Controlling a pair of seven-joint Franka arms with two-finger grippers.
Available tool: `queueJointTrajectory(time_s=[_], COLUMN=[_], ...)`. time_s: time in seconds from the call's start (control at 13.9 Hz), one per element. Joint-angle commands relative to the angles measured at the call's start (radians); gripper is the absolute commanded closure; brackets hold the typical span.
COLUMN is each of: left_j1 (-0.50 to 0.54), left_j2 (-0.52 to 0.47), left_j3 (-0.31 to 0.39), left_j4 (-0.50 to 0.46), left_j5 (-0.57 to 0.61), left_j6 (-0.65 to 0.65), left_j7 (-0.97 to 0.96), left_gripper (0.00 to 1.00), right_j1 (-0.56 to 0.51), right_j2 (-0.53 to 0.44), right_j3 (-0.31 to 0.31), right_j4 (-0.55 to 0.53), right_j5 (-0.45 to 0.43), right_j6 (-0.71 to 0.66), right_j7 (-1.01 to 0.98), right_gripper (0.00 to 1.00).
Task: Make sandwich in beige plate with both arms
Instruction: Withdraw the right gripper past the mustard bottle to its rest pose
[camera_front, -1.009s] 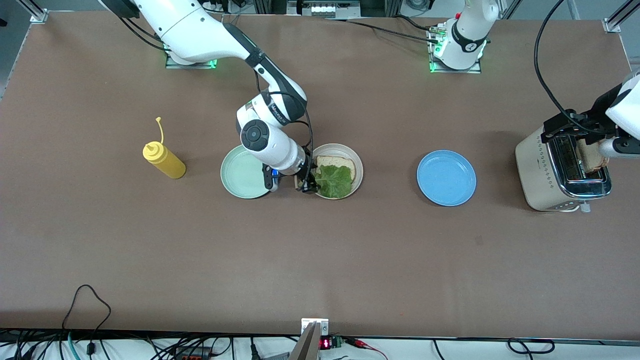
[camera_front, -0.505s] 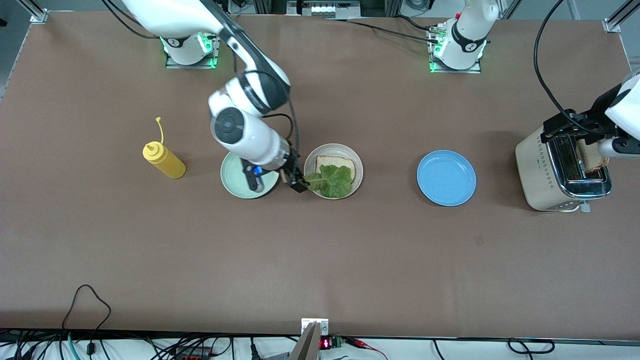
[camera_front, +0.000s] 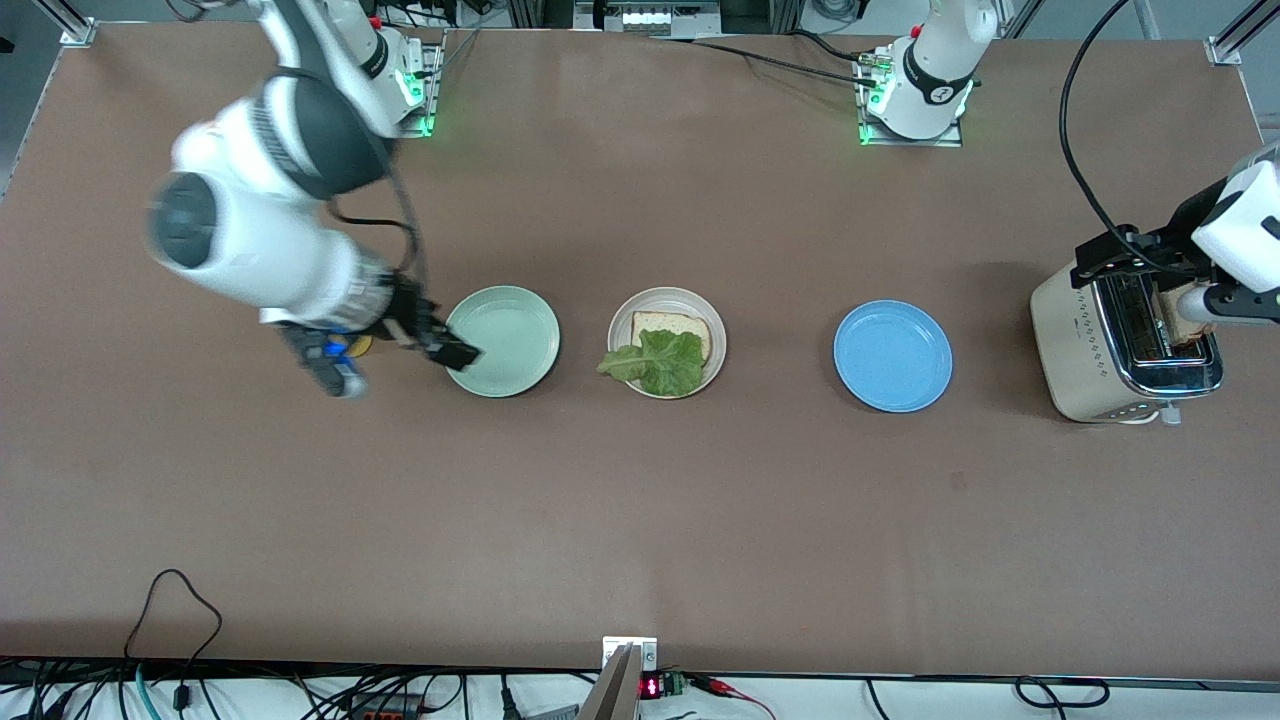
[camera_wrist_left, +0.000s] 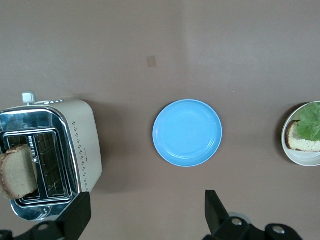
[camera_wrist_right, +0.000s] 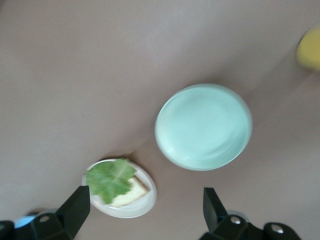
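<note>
The beige plate (camera_front: 718, 345) sits mid-table with one bread slice (camera_front: 672, 324) on it. A green lettuce leaf (camera_front: 662, 362) lies on that slice, and its tip hangs over the rim. Both also show in the right wrist view: beige plate (camera_wrist_right: 145, 202), lettuce leaf (camera_wrist_right: 110, 179). My right gripper (camera_front: 447, 346) hangs open and empty over the edge of the mint green plate (camera_front: 505, 335). A second bread slice (camera_wrist_left: 17, 171) stands in the toaster (camera_front: 1085, 350). My left gripper (camera_front: 1105, 258) hovers open over the toaster, holding nothing.
A blue plate (camera_front: 892, 356) lies between the beige plate and the toaster. The yellow squeeze bottle (camera_wrist_right: 310, 47) stands at the right arm's end, mostly covered by the right arm in the front view. A black cable (camera_front: 1085, 150) loops above the toaster.
My right gripper left the lettuce on the bread and swung away from the beige plate, across the mint green plate toward the bottle. The left arm barely shifted.
</note>
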Motion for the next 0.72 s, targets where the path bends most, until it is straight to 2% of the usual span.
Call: queueJointTrajectory(time_s=[0.0,0.14,0.36,0.5,0.65], left_j1=[0.054,0.147,0.255,0.308,0.359], left_j2=[0.03,0.076,0.142,0.19,0.251], left_j3=[0.021,0.021,0.021,0.021,0.021], left_j4=[0.024,0.035,0.037,0.037,0.037], left_j5=[0.031,0.034,0.074,0.077,0.074], left_j6=[-0.014,-0.011,-0.004,-0.004,0.011], left_j7=[0.018,0.019,0.071,0.084,0.189], left_gripper=[0.0,0.0,0.0,0.0,0.0], right_j1=[-0.125,-0.192,-0.201,-0.201,-0.201], right_j2=[-0.083,-0.117,-0.166,-0.208,-0.255], right_j3=[0.009,-0.006,-0.102,-0.141,-0.164], right_j4=[-0.044,-0.044,-0.041,-0.039,-0.039], right_j5=[-0.01,-0.074,-0.163,-0.23,-0.263], right_j6=[-0.095,-0.157,-0.2,-0.208,-0.244], right_j7=[-0.309,-0.503,-0.788,-0.855,-0.858], right_gripper=[0.0,0.0,0.0,0.0,0.0])
